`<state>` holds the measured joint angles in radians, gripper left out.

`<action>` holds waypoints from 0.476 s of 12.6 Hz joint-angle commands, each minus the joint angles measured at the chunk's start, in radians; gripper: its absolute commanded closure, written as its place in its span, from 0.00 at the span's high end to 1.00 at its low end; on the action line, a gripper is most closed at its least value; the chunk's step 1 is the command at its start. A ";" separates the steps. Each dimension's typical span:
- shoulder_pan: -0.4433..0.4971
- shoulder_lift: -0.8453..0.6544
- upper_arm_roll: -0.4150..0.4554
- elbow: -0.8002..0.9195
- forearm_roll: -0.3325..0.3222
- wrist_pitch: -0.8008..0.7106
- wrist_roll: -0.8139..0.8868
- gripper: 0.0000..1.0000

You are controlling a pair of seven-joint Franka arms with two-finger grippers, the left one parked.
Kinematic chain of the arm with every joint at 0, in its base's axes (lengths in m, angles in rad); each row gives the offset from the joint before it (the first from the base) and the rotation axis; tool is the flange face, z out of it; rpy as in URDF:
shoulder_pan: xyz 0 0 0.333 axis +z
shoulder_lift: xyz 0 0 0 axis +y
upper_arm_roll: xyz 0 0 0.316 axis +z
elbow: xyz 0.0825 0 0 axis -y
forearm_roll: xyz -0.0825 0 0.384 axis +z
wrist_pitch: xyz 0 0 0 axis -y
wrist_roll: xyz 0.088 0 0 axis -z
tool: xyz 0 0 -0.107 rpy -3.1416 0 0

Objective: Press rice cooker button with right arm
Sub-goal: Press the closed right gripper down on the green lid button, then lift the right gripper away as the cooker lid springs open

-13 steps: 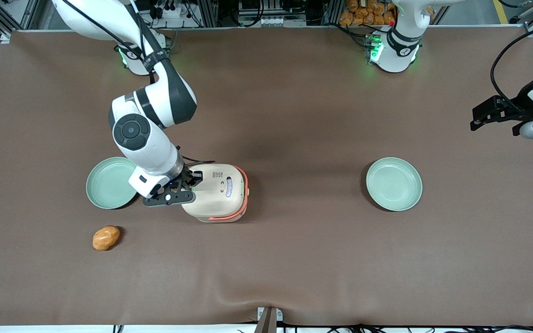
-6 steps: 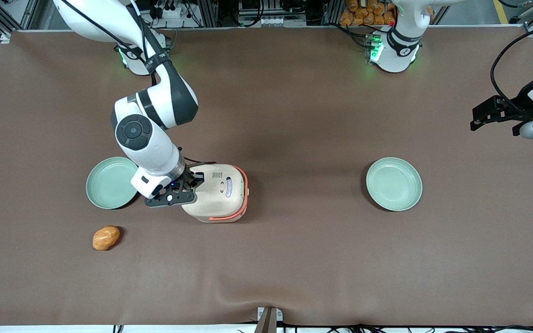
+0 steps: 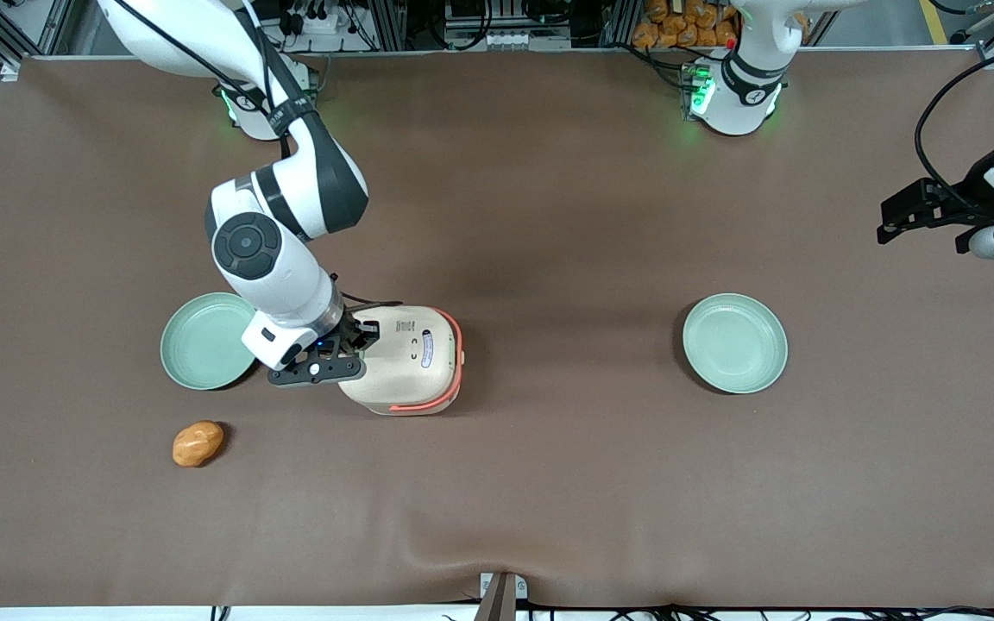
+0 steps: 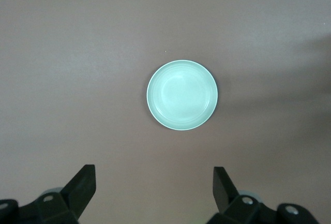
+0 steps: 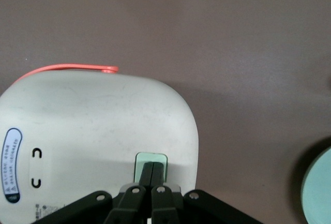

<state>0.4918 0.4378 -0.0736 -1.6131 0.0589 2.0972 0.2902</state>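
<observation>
The cream rice cooker (image 3: 406,360) with coral-orange handle trim stands on the brown table, lid shut. It also shows in the right wrist view (image 5: 93,131). Its small pale-green button (image 5: 151,159) sits at the lid's edge nearest the working arm's plate. My right arm (image 3: 277,233) reaches down over that edge. Its gripper (image 5: 152,168) is shut, with the two black fingertips (image 5: 147,171) together and lying over the button. In the front view the gripper (image 3: 361,337) sits on the cooker's lid and hides the button.
A pale-green plate (image 3: 205,341) lies beside the cooker toward the working arm's end; its rim shows in the right wrist view (image 5: 316,192). An orange bread-like lump (image 3: 198,443) lies nearer the front camera. A second pale-green plate (image 3: 735,343) lies toward the parked arm's end and shows in the left wrist view (image 4: 182,95).
The right arm's wrist has barely moved. The gripper stays shut on the cooker's lid edge. The cooker has not moved.
</observation>
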 commanded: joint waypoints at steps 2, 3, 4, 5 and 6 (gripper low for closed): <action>-0.045 -0.037 0.005 0.145 0.091 -0.236 0.006 0.00; -0.070 -0.039 0.006 0.198 0.129 -0.305 0.001 0.00; -0.087 -0.042 0.006 0.244 0.147 -0.368 0.000 0.00; -0.105 -0.044 0.005 0.277 0.147 -0.417 -0.005 0.10; -0.127 -0.059 0.003 0.286 0.147 -0.448 -0.006 0.24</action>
<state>0.4083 0.3864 -0.0797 -1.3732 0.1834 1.7145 0.2900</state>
